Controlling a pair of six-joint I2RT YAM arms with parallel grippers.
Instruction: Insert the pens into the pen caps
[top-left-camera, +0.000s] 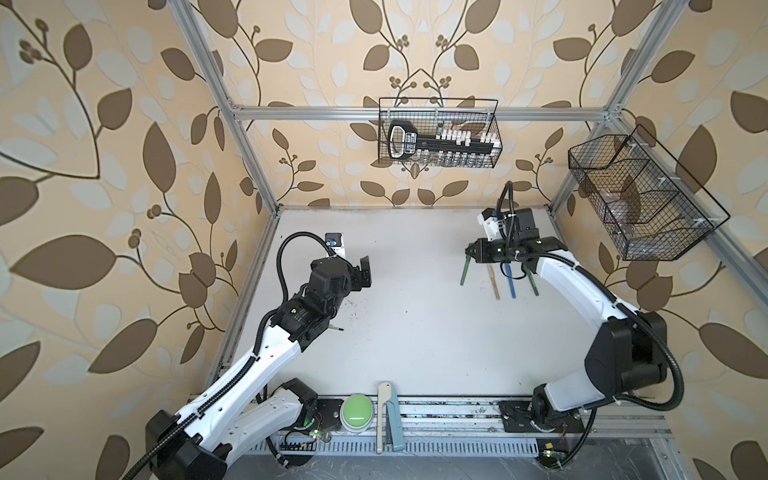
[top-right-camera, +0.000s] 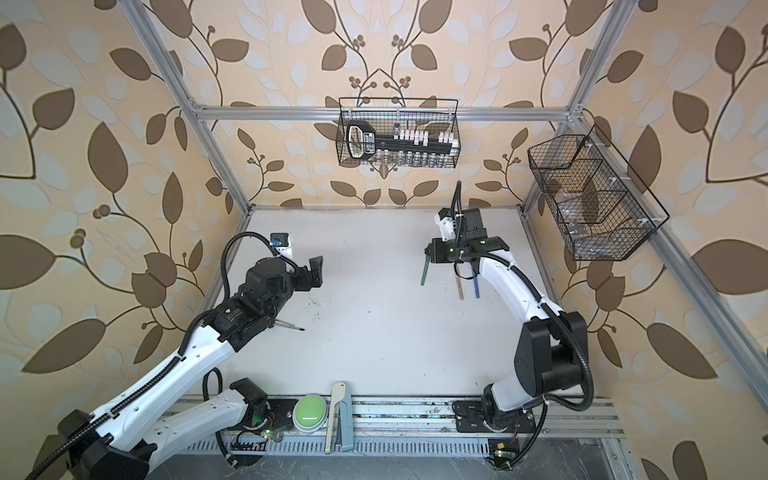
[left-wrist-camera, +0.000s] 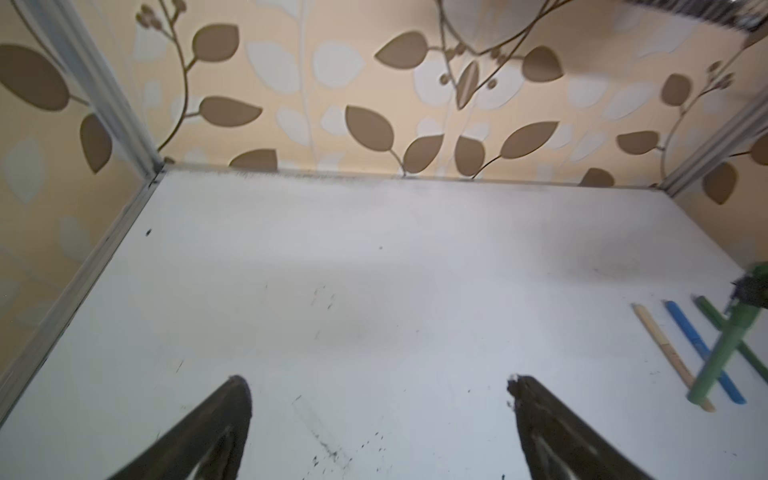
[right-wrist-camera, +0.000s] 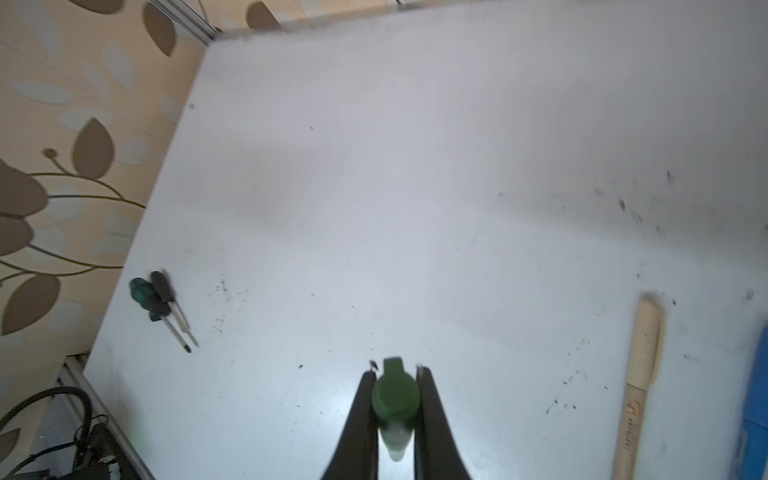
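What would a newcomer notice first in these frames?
The right gripper stands out first. It is shut on a dark green pen that hangs down over the right side of the table. Beside it, a tan pen, a blue pen and a second green pen lie in a row on the table. On the left, the left gripper hovers wide open and empty.

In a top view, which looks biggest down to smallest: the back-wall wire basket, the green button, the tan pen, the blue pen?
1. back-wall wire basket
2. green button
3. tan pen and blue pen: they look alike, and the blue one is partly hidden, so no ranking between them.
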